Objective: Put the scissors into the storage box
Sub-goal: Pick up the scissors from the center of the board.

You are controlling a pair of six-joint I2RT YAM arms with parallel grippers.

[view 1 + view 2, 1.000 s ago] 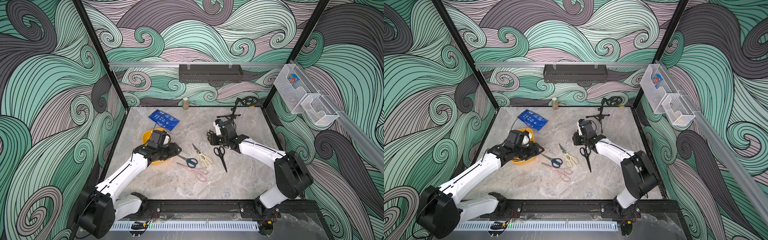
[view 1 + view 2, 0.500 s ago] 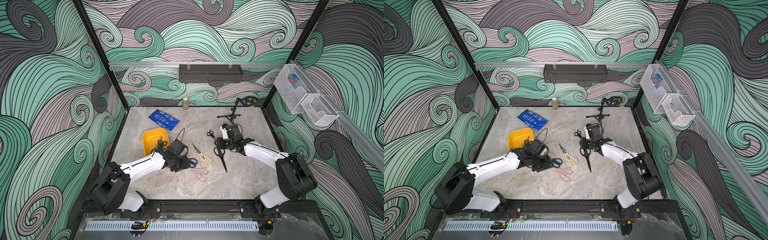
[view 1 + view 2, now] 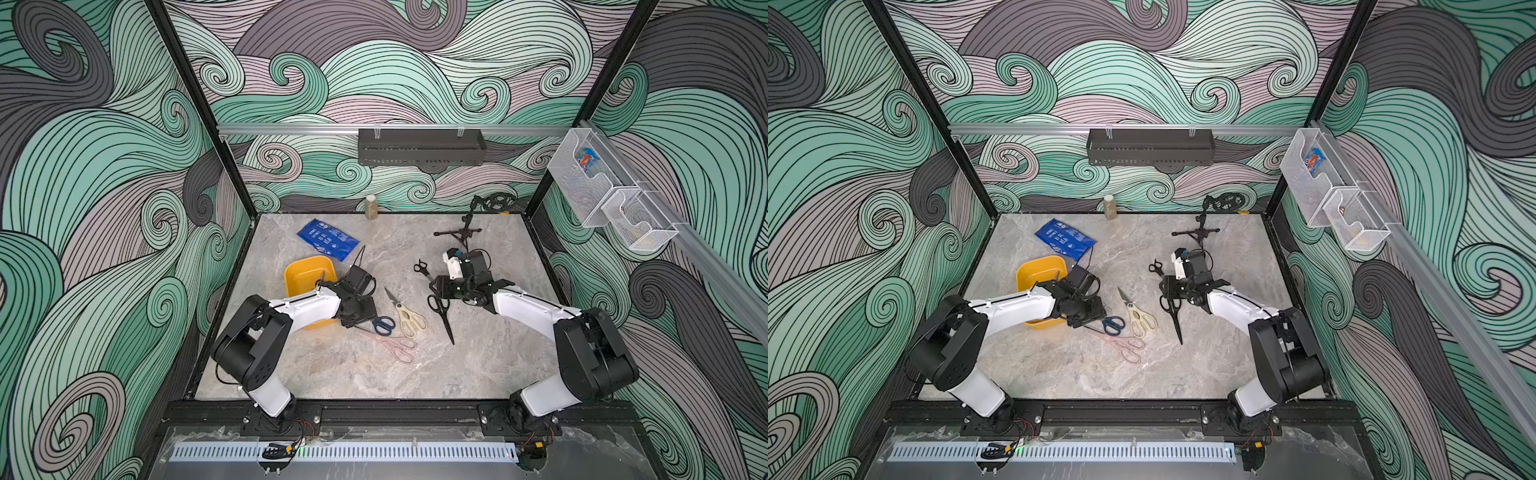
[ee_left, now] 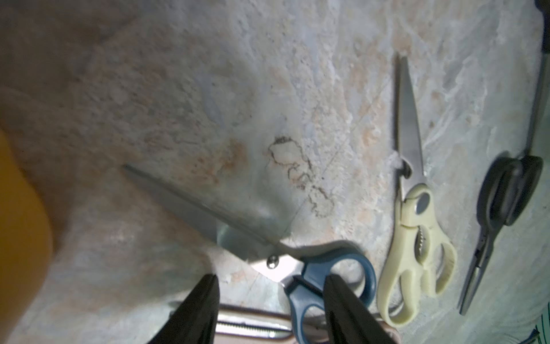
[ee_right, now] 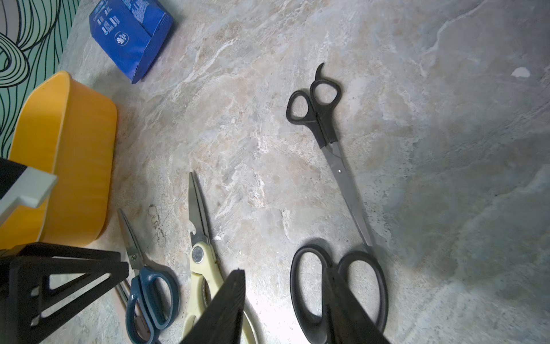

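The mustard-yellow storage box [image 3: 309, 272] [image 3: 1040, 270] [image 5: 77, 155] stands at the table's left. Five pairs of scissors lie on the table to its right. My left gripper [image 3: 361, 316] [image 4: 270, 286] hangs open low over the blue-handled pair [image 3: 382, 325] [image 4: 333, 268], its fingers on either side of the handle's neck. Beside it lie cream shears [image 3: 409, 318] [image 4: 416, 232] and a pale pink pair [image 3: 397, 347]. My right gripper [image 3: 442, 289] [image 5: 285, 286] is open over one handle loop of the large black pair [image 3: 444, 322] [image 5: 306, 297]. A slim black pair [image 3: 422, 268] [image 5: 327, 128] lies beyond.
A blue packet [image 3: 328, 239] lies behind the box, and a black mini tripod [image 3: 457, 232] and a small bottle [image 3: 370, 206] stand at the back. A long black tray [image 3: 419, 145] hangs on the back wall. White wire baskets [image 3: 582, 178] hang on the right wall.
My left arm has swung from above the yellow box down to the blue-handled pair. My right gripper has shifted from the slim black pair toward the large black pair's handles.
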